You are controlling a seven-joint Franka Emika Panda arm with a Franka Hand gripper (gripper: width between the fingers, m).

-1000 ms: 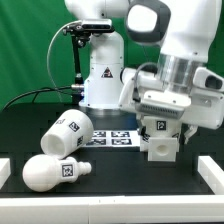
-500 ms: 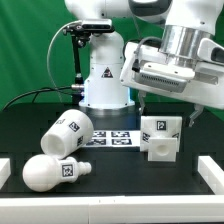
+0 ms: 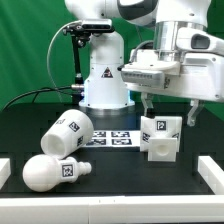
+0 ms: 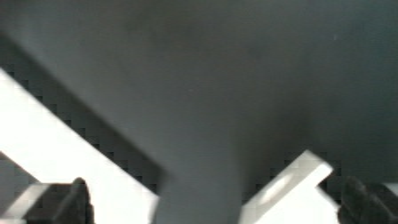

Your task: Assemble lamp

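Observation:
The lamp base (image 3: pixel 160 137) is a white blocky piece with square tags, standing on the black table at the exterior view's right. My gripper (image 3: pixel 169 108) hangs just above it, open and empty, with one finger on each side. The shade (image 3: pixel 67 133) lies tilted on its side at the left. The bulb (image 3: pixel 55 172) lies on its side in front of the shade. The wrist view is blurred: dark fingertips (image 4: pixel 61 204) stand apart at the frame's corners, over dark table and white shapes I cannot identify.
The marker board (image 3: pixel 112 138) lies flat between the shade and the base. The robot's white pedestal (image 3: pixel 103 80) stands behind it. White rails border the table at the left (image 3: pixel 5 168), right (image 3: pixel 210 170) and front (image 3: pixel 110 208).
My gripper was down at the base one second ago. It has risen above it, and the wrist has turned. The base stays in place.

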